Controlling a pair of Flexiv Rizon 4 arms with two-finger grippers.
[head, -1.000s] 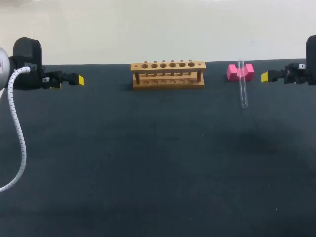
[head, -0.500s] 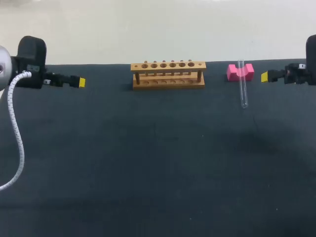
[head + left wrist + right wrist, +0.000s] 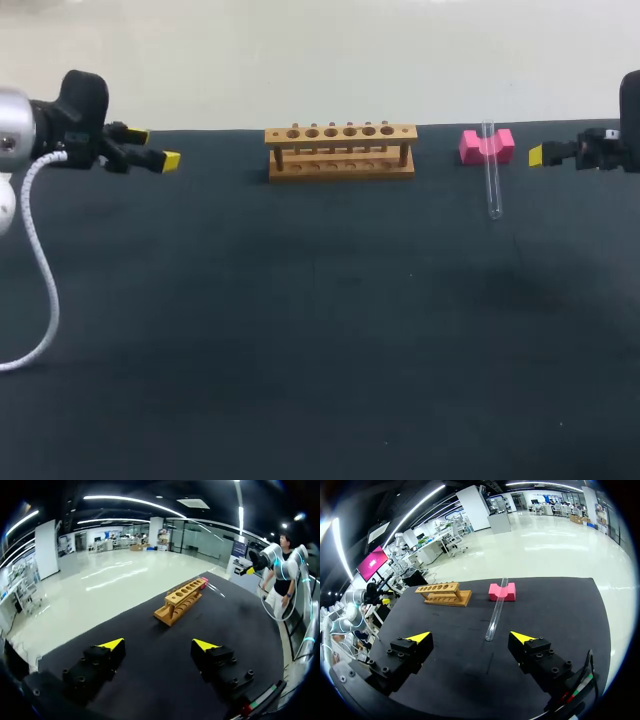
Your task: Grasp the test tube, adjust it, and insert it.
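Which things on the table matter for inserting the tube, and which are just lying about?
For the job: test tube, wooden rack, left claw, right claw, both open.
Just there: pink block under the tube's end, white cable on the left arm.
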